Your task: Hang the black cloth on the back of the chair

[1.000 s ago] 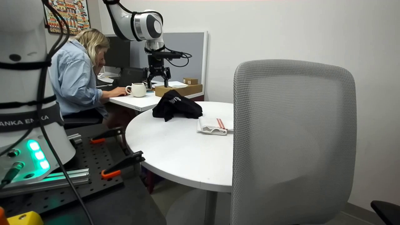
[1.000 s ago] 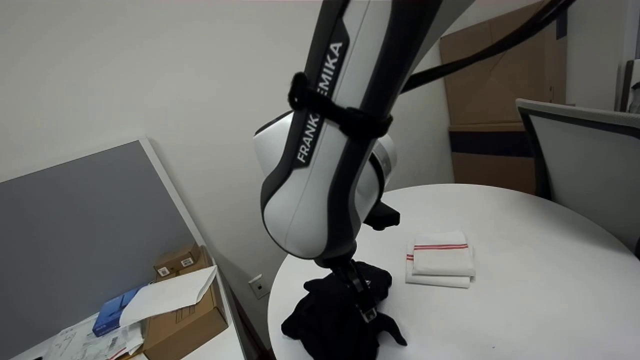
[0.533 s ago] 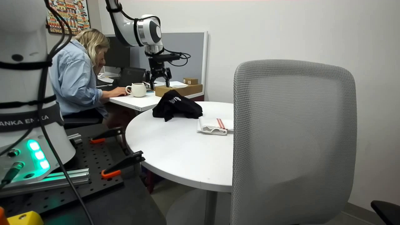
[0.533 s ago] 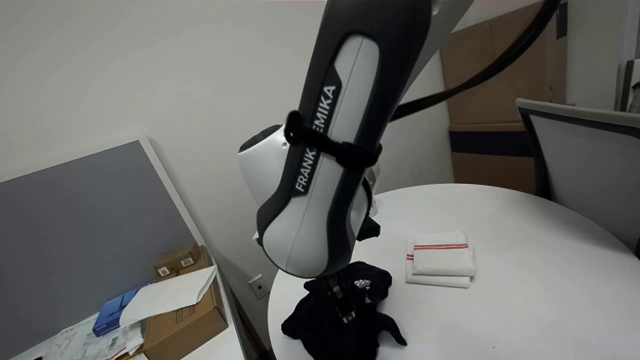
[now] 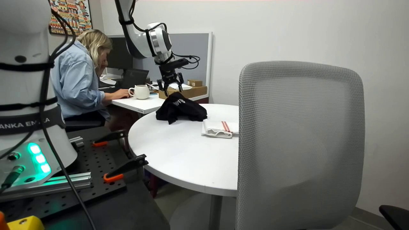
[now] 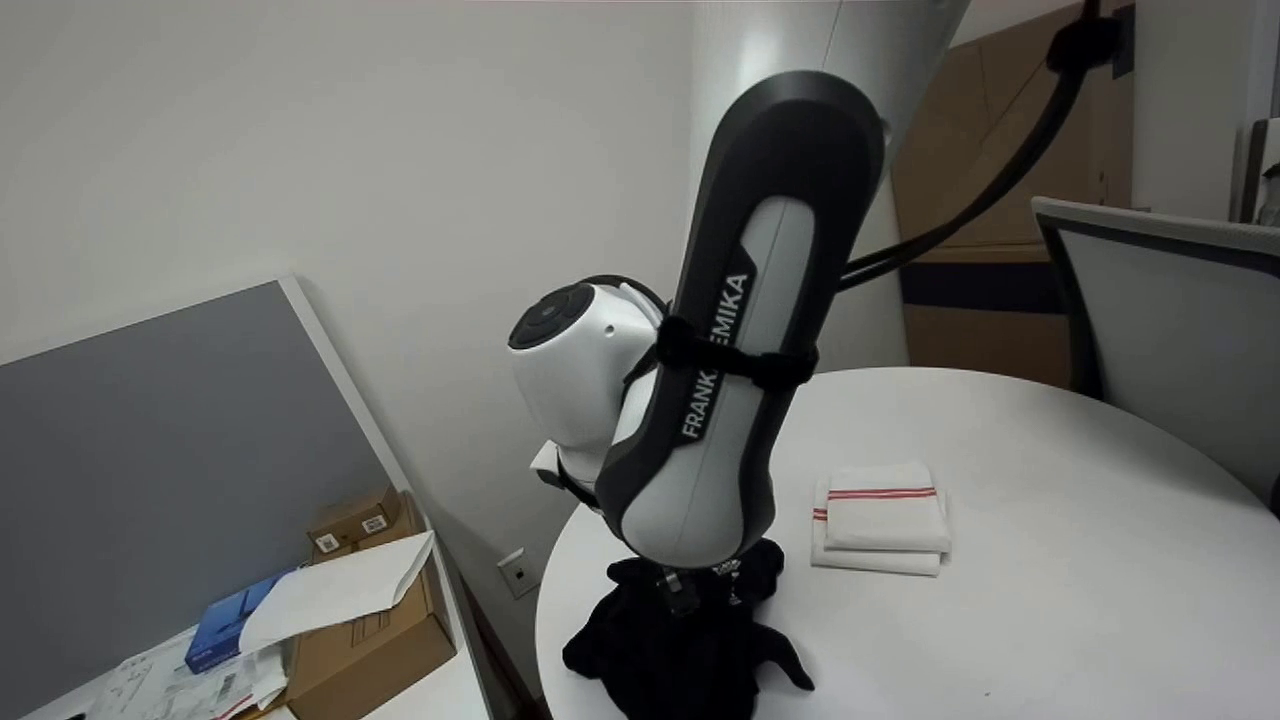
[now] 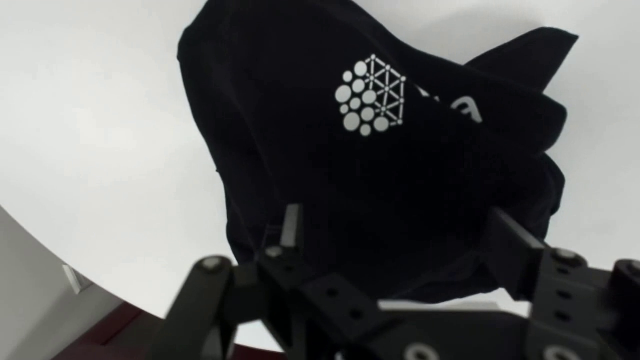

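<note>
The black cloth lies crumpled in a low heap on the far part of the round white table, in an exterior view. A white printed logo shows on it in the wrist view. My gripper is open and empty, slightly tilted, just above the heap's top. In the wrist view the fingers stand wide apart with the cloth below them; contact cannot be told. In an exterior view the arm hides most of the gripper. The grey mesh chair back also shows at the right in an exterior view.
A folded white towel with red stripes lies beside the cloth on the table. A desk behind holds a mug and cardboard boxes. A person sits at that desk. Clamps sit near the robot base.
My gripper has moved right and slightly down in an exterior view, over the cloth, and has tilted. It stays open. The cloth, towel and chair have not moved.
</note>
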You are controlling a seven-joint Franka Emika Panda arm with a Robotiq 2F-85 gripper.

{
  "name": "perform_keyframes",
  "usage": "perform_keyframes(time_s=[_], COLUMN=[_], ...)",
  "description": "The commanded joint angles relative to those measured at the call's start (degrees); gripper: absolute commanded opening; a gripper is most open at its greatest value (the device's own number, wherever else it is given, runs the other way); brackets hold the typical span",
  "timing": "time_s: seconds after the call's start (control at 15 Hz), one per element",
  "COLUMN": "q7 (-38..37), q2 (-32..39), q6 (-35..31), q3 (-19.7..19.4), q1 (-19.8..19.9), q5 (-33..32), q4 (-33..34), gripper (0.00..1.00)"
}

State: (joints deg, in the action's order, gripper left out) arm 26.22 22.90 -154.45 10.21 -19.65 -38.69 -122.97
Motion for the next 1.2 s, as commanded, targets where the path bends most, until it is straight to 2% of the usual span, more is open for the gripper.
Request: perform_keyframes(time_s=[0.0, 0.07, 0.27, 0.47, 0.73, 0.93, 1.13], q7=[-6.51, -7.77, -10.90, -10.90, -9.07, -3.43, 2.63], q2=[1.85, 1.94, 1.22, 0.56, -1.57, -5.57, -11.50], q6=[0.01, 0.18, 0.53, 0.89, 1.49, 3.18, 8.25], q3=[-1.40, -1.29, -0.65, 0.29, 1.09, 3.44, 4.11], q1=[-1.50, -1.59, -1.75, -0.34, 3.26, 9.54, 14.00], q5=[-5.37, -6.34, -8.30, -6.77, -1.22, 12.24, 24.12], q4=[2.27, 2.34, 1.52, 1.52, 1.32, 0.73, 1.28], gripper=[0.56, 0.46, 0.24, 0.01, 0.01, 0.01, 0.01])
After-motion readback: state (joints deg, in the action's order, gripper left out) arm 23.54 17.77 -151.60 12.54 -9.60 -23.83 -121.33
